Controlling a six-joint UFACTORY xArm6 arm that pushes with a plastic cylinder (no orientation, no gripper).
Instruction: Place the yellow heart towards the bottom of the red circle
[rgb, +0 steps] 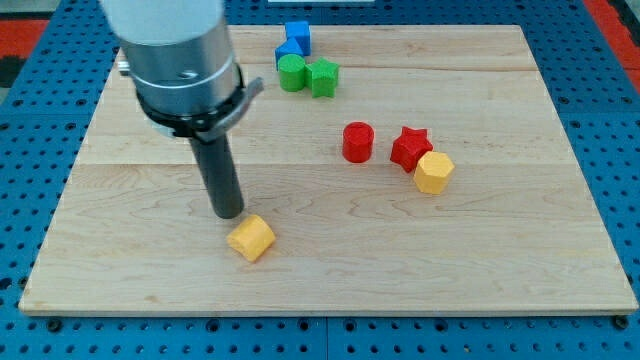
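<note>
The yellow heart (251, 238) lies on the wooden board (330, 280) at the lower left of centre. The red circle (357, 142) stands up and to the right of it, well apart. My tip (229, 215) rests on the board just up and left of the yellow heart, very close to it or touching it. The rod rises from there to the arm's grey housing at the view's top left.
A red star (410, 148) sits right of the red circle, with a yellow hexagon (434, 172) touching its lower right. Two blue blocks (294, 42) and two green blocks (308, 75) cluster at the view's top. A blue perforated table surrounds the board.
</note>
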